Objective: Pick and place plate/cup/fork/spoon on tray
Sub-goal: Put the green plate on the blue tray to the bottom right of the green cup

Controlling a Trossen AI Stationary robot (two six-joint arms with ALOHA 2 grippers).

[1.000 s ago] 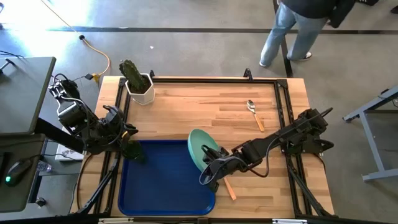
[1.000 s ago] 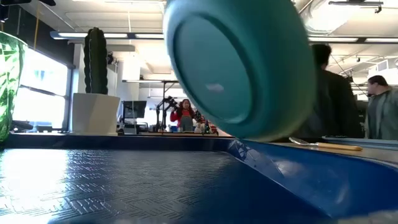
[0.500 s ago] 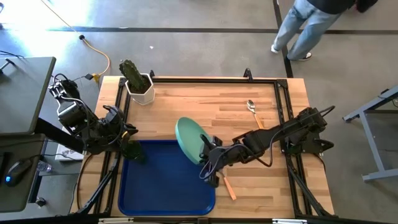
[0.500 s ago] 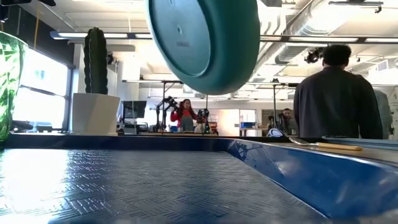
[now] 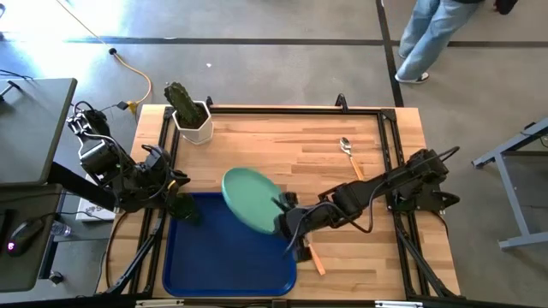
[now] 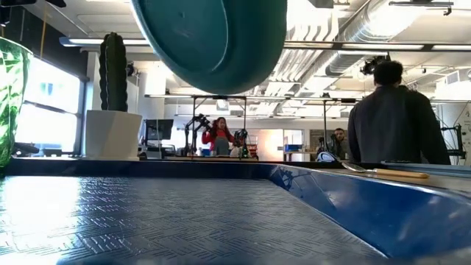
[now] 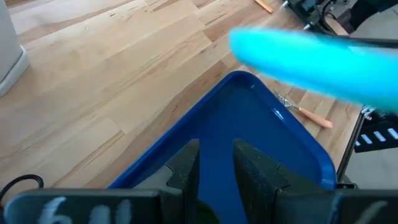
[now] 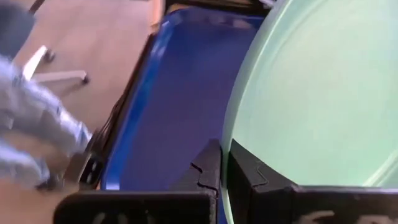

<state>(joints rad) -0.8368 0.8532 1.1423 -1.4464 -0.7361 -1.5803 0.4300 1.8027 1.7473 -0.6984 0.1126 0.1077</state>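
Pinching the plate (image 5: 250, 198) by its rim, right claw (image 5: 282, 208) holds it tilted in the air above the tray (image 5: 214, 261). Left claw (image 5: 177, 205), at the tray's corner, hangs empty above the cup (image 5: 186, 210).

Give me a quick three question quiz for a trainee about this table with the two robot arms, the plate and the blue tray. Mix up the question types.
1. True or false: the plate lies flat on the tray.
2. Multiple choice: the spoon is A) on the tray, B) on the bare table, C) in the left gripper.
3. Fill in: the right gripper is shut on the ____.

Key:
1. False. The right gripper holds it tilted in the air over the tray's far right corner.
2. B, on the wood on the right arm's side.
3. Plate, gripped by its rim.
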